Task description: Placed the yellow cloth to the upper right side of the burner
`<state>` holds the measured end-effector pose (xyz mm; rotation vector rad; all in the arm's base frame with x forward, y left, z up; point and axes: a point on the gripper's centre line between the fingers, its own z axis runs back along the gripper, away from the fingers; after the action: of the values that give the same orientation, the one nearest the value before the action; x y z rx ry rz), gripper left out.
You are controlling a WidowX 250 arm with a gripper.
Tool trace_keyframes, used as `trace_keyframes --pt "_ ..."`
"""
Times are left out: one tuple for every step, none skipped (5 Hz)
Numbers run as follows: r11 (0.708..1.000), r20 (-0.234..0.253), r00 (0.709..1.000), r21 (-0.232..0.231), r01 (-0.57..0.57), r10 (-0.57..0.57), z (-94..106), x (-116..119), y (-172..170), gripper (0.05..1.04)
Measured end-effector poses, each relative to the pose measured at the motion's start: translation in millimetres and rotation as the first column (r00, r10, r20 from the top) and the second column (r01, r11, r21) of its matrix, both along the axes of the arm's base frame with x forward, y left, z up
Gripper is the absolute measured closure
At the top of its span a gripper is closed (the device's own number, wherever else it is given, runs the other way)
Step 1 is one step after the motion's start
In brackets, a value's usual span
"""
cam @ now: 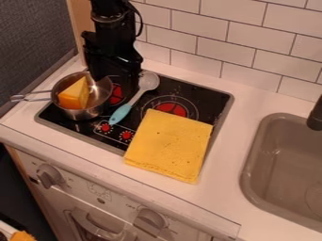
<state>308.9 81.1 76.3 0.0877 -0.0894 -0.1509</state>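
White countertop (229, 164), white tiled wall (240, 52) | left: steel pot (78, 114), orange-yellow wedge (74, 95) inside | upper left: my black gripper (115, 80), opening and hold I can't tell | centre: flat yellow cloth (170, 145) over the black stovetop's (204, 96) lower-right corner | placing not done, I judge; grasp, lift, set-down upper right remain

— What's behind the bench (245, 101)?
— A wall of pale rectangular tiles (182, 28), with a dark grey textured panel (35, 33) at left.
— And below?
— A white oven front (82, 193) with knobs. The lower left is dark, perhaps floor; I can't be sure.
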Motion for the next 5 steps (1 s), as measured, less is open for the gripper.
trace_keyframes --pt "1.0 -0.029 1.0 -0.012 0.0 0.0 -8.7 -4 -3 0.083" --pt "0.997 -0.033 0.997 -0.045 0.066 -0.067 -11.3 -12 -42 0.083" --pt "0.988 -0.021 0.99 -0.058 0.141 -0.143 -7.6 -24 -86 0.083" --pt "0.988 -0.029 0.991 -0.085 0.131 -0.134 -25.5 -29 -107 0.083" --pt "0.991 -0.054 0.993 -0.088 0.101 -0.106 -56.6 -32 -110 0.083"
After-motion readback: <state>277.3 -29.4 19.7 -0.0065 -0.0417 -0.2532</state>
